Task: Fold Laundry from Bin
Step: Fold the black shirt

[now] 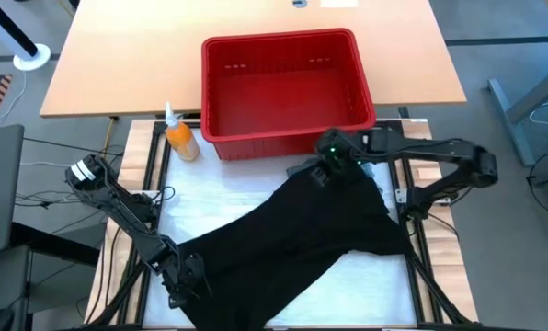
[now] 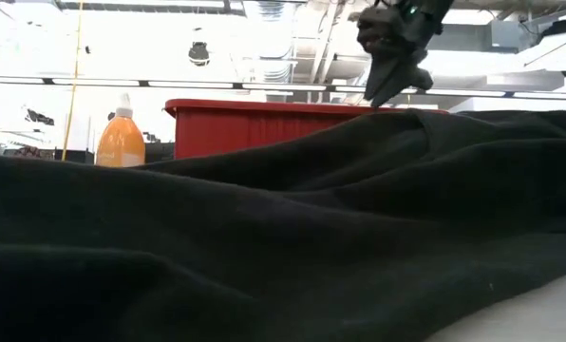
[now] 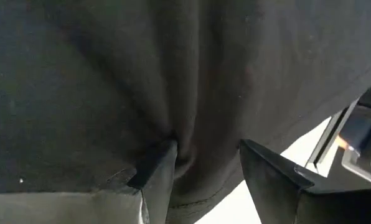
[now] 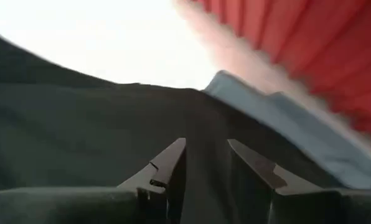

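Observation:
A large black garment lies spread over the white table top, and in the low view it fills the foreground. My left gripper is at the garment's near left corner, part open over it. My right gripper is at the garment's far edge, just in front of the red bin, and is part open above the cloth there. The bin stands at the far middle and nothing shows inside it. My left gripper has a bunched fold of the black garment between its two parted fingers, near the near left corner. Creases run into the gap. The fingers slant steeply down and the cloth lies on the table around them. My right gripper is empty above the black garment's far edge, its two fingers parted, slanting down from the far right. The cloth lies below the fingertips. It lies on the table.
An orange bottle stands left of the bin, on the table's far left. A pale blue-grey strip shows between the black garment and the bin's wall. The metal table frame borders the white top on the right.

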Motion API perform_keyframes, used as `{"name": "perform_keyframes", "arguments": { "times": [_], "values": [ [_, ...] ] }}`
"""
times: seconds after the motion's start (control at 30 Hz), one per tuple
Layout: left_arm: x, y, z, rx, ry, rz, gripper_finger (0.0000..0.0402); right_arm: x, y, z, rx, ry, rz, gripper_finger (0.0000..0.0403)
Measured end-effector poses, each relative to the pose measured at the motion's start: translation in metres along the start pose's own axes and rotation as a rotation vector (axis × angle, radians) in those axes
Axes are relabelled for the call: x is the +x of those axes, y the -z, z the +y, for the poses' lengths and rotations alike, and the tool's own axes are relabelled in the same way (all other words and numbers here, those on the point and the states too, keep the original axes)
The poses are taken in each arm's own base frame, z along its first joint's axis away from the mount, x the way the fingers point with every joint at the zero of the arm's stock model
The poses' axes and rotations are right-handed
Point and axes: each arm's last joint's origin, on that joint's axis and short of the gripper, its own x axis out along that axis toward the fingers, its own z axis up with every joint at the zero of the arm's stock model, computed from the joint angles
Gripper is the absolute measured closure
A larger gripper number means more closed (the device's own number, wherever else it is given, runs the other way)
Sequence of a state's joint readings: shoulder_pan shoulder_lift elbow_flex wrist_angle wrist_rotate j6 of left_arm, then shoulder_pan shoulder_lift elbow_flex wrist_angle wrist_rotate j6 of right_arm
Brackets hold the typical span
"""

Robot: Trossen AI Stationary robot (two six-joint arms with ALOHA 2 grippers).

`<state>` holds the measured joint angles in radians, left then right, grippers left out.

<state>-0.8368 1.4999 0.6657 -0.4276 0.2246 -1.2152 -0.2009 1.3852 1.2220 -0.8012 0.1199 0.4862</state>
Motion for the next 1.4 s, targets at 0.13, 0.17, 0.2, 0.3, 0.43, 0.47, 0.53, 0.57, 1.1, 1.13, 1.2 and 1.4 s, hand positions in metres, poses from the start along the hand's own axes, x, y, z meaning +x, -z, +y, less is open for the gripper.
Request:
{"name": "perform_keyframes", "arguments": {
  "times": [0.13, 0.17, 0.2, 0.3, 0.43, 0.47, 0.53, 0.57, 1.1, 1.13, 1.2, 1.4],
  "values": [
    [-0.009, 0.002, 0.0, -0.016, 0.021, -0.055, 0.0222, 0.017, 0.002, 0.01, -0.003, 0.087, -0.008, 0.0261],
    [-0.013, 0.002, -0.001, -0.015, 0.031, -0.081, 0.0222, 0.02, 0.002, 0.013, -0.005, 0.101, -0.008, 0.0261],
    [-0.018, 0.002, 0.0, -0.018, 0.034, -0.113, 0.0222, 0.022, 0.0, 0.017, -0.01, 0.112, -0.017, 0.0261],
    [-0.033, 0.003, -0.003, -0.026, 0.083, -0.209, 0.0222, 0.029, -0.004, 0.029, -0.06, 0.127, -0.004, 0.0261],
    [-0.049, 0.005, -0.002, -0.047, 0.126, -0.277, 0.0222, 0.035, -0.011, 0.038, -0.132, 0.184, 0.068, 0.0262],
    [-0.053, 0.006, -0.002, -0.052, 0.142, -0.287, 0.0222, 0.037, -0.012, 0.038, -0.138, 0.201, 0.093, 0.0262],
    [-0.058, 0.007, -0.002, -0.06, 0.168, -0.296, 0.0222, 0.043, -0.014, 0.037, -0.147, 0.245, 0.134, 0.0262],
    [-0.059, 0.007, -0.003, -0.065, 0.177, -0.297, 0.0222, 0.046, -0.014, 0.037, -0.151, 0.262, 0.153, 0.0262],
    [-0.059, 0.019, -0.007, -0.084, 0.203, -0.284, 0.0222, 0.057, -0.015, 0.018, -0.068, 0.236, 0.316, 0.0328],
    [-0.059, 0.019, -0.007, -0.083, 0.203, -0.284, 0.0222, 0.057, -0.015, 0.018, -0.072, 0.233, 0.318, 0.0346],
    [-0.059, 0.019, -0.007, -0.084, 0.203, -0.284, 0.0222, 0.056, -0.015, 0.018, -0.079, 0.229, 0.316, 0.0382],
    [-0.059, 0.019, -0.007, -0.091, 0.203, -0.282, 0.0222, 0.038, -0.021, 0.013, -0.069, 0.227, 0.241, 0.0385]
  ]
}}
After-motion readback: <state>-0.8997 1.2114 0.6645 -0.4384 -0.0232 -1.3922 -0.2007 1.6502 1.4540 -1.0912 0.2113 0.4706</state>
